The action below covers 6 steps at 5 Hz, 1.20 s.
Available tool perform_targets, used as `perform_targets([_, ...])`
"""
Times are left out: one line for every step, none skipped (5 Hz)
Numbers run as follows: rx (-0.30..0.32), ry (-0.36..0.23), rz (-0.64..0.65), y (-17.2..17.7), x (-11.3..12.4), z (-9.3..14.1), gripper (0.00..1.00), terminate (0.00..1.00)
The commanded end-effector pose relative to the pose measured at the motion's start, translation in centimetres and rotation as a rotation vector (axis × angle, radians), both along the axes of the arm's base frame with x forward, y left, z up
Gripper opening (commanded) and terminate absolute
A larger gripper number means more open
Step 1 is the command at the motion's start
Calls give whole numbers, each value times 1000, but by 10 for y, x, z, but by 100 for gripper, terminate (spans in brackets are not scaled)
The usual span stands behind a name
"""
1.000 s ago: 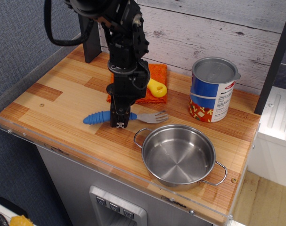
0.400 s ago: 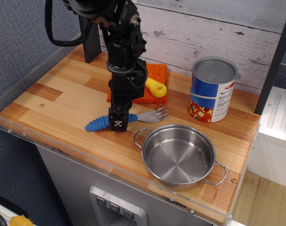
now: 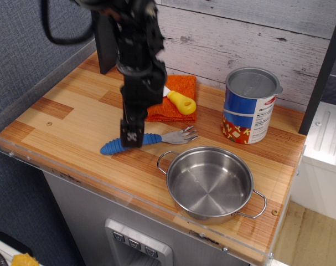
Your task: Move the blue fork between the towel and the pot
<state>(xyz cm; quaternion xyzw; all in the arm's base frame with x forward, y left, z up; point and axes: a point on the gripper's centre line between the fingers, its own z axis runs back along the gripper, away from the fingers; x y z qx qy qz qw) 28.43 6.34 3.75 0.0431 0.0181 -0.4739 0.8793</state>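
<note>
Wooden counter [image 3: 73, 119] fills the frame, and the pot [image 3: 210, 184] sits near its front right edge. Orange towel [image 3: 173, 100] lies at the back edge. Blue fork [image 3: 148, 139] lies flat between them, tines toward the can [image 3: 249, 105]. Gripper [image 3: 131, 136] hangs over the handle; can't tell if it's clenched.

One fork [image 3: 143, 140], one knife [image 3: 179, 101], one towel [image 3: 173, 100], one pot [image 3: 210, 183], one can [image 3: 249, 106]
</note>
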Motion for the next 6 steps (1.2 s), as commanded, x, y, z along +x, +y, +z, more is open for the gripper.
perform_targets([-14, -100, 234, 39, 5, 65, 100, 0])
perform_targets([-68, -134, 485, 68, 1, 80, 100, 0])
perform_targets([-113, -201, 723, 92, -1, 90, 100, 0])
perform_targets([-87, -252, 858, 107, -2, 96, 100, 0])
perform_targets([-62, -260, 883, 118, -4, 100, 100, 0])
perform_targets([-62, -260, 883, 118, -4, 100, 100, 100])
